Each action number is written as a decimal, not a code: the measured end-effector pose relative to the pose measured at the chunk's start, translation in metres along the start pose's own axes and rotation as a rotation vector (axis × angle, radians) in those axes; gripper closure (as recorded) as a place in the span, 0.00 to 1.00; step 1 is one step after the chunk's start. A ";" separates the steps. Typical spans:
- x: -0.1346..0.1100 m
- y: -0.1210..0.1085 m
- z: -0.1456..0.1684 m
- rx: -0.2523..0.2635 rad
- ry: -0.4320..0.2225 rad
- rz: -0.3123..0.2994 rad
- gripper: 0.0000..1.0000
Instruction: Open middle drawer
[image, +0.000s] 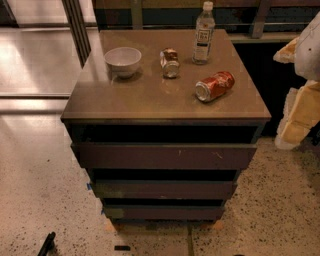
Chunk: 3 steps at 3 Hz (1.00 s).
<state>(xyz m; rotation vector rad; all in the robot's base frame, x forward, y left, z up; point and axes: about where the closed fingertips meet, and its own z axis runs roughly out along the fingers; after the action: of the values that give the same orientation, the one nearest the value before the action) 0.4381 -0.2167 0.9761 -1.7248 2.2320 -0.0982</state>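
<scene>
Your claw (296, 122) hangs at the right margin of the view, a pale cream-and-white shape off the right side of the cabinet (80, 107), level with its top and well apart from every drawer front. You cannot tell whether it is spread or pressed together.

Look at the edges first. The cabinet top's front edge overhangs a dark gap, and below it three fronts step back one under another. Speckled floor (35, 185) lies open in front of the cabinet and along its left side. On the right, only a narrow strip of floor separates the cabinet from your claw. A black object (47, 243) lies on the floor at the lower left, away from the fronts.

On the top, set back from the front edge, you have a white bowl (123, 60), a small can (170, 62), a clear water bottle (203, 34) standing upright, and a red soda can (215, 86) lying on its side nearest the front.

The middle drawer (165, 190) is the second front down, under the taller front with pale scratch marks (165, 156) and over the thinnest front (165, 213). It is wide, shallow, dark brown and handleless, with a dull olive patch at its left end. A dark slot runs along its upper edge. You see none of its inside.
</scene>
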 end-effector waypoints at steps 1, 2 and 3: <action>0.000 0.000 0.000 0.000 0.000 0.000 0.00; -0.001 0.003 0.011 0.024 -0.060 0.016 0.00; -0.006 0.036 0.030 0.041 -0.186 0.126 0.00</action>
<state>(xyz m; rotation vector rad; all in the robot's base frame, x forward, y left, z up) 0.4144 -0.1974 0.9398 -1.5015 2.1790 0.0431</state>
